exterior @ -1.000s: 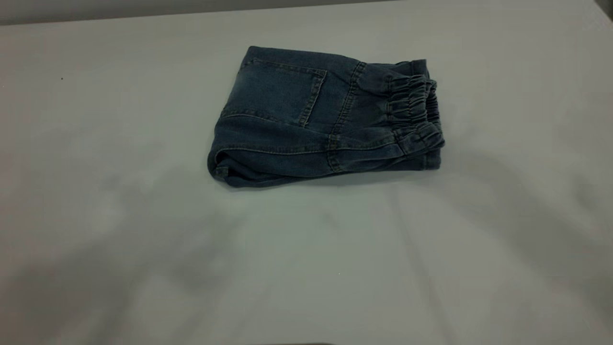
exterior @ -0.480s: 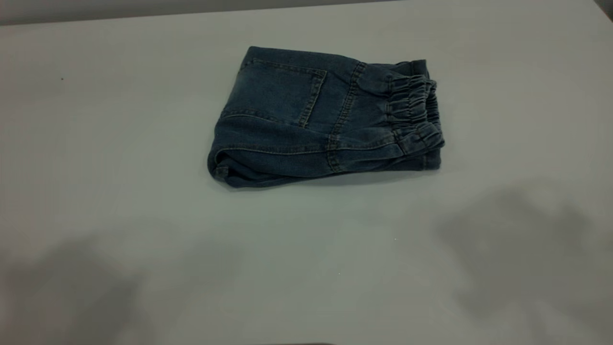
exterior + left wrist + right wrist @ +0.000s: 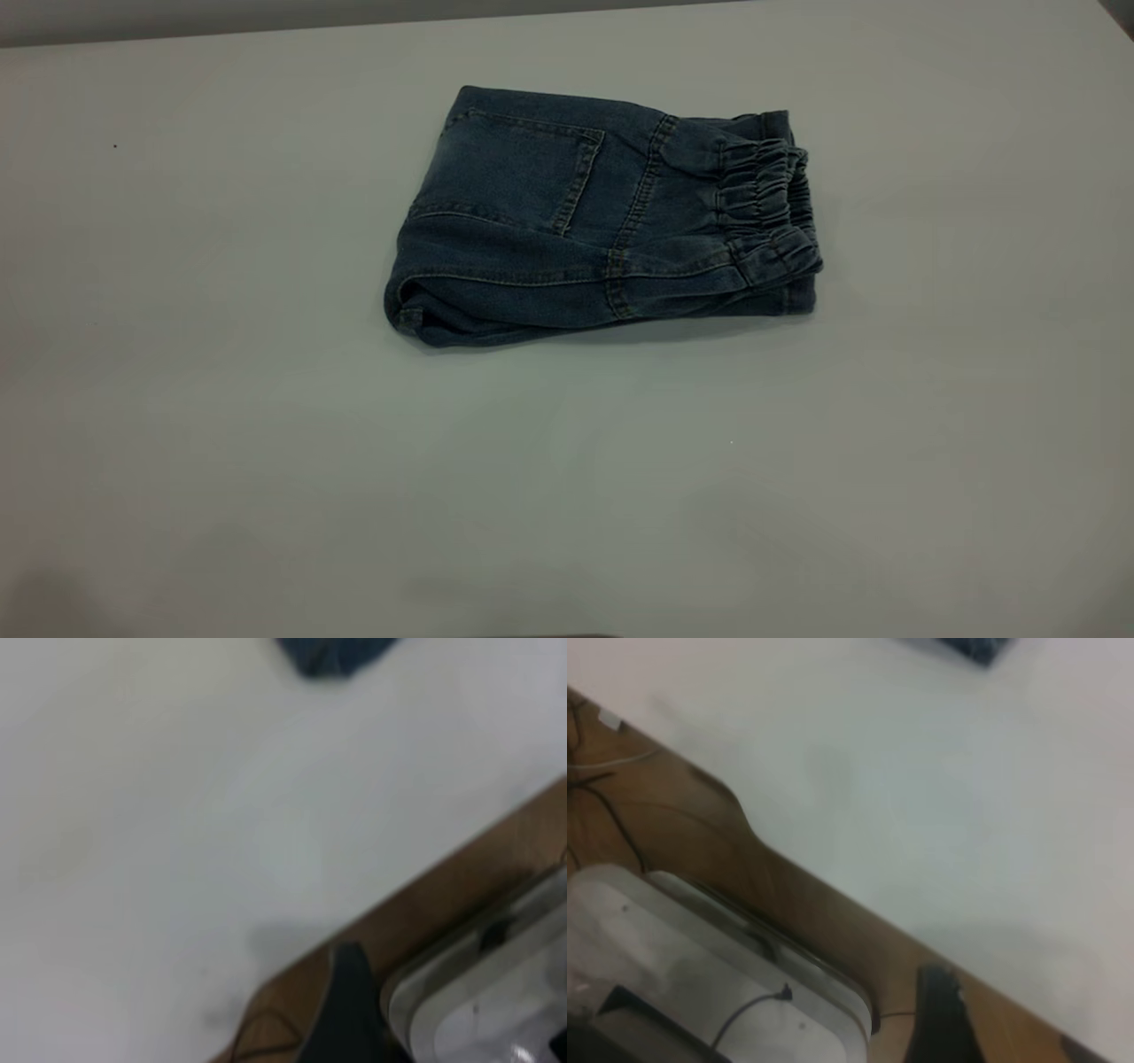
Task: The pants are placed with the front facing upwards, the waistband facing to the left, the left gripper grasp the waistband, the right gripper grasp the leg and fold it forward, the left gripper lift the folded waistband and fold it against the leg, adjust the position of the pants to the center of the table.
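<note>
The pants (image 3: 602,217) lie folded into a compact bundle in the upper middle of the exterior view, resting on the white tabletop (image 3: 221,425). The patch back pocket (image 3: 523,173) faces up and the ruched waistband (image 3: 766,204) sits at the bundle's right end.

Judging by the look, this is soft but fairly thick denim: light, not fragile, not slippery, and likely to hold its fold if moved gently. The gathered waistband or the rounded fold edge at lower left of the bundle would offer the firmest hold, pinching all layers together so they do not slide apart.

Neither hand appears in the exterior view. Each wrist view shows only a dark blurred finger tip near the tabletop's edge, well apart from the denim, so I cannot tell how far either is open; nothing is visibly held.

Compared with a second ago, the bundle has not shifted, while the grey arm shadows across the lower tabletop have nearly vanished.
</note>
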`<state>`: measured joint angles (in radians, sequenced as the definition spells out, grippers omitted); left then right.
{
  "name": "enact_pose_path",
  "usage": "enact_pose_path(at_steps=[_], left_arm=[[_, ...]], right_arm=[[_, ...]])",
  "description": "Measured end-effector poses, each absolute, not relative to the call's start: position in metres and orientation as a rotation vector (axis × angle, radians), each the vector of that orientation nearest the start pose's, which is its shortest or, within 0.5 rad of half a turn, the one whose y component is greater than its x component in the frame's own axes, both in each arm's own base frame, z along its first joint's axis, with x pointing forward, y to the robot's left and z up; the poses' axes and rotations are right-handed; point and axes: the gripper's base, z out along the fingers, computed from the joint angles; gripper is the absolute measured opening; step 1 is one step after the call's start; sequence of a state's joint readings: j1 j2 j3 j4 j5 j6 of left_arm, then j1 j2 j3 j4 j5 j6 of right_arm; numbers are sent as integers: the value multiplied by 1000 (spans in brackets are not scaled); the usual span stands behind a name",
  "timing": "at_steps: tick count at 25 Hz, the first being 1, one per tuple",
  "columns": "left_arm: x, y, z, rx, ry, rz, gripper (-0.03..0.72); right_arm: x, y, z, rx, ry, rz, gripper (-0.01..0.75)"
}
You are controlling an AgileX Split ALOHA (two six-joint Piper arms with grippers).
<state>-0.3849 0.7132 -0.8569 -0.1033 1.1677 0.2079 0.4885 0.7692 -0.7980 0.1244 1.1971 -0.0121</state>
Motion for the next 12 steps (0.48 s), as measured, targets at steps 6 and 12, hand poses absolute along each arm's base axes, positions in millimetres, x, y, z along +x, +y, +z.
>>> enact_pose_path(at_steps=[6, 12], left_arm=[[81, -39, 299, 709, 2431, -175, 554], [76, -37, 266, 696, 2451, -176, 554]], right_arm=[[59, 43, 268, -635, 2597, 322, 403], [39, 32, 256, -581, 2481, 354, 403]])
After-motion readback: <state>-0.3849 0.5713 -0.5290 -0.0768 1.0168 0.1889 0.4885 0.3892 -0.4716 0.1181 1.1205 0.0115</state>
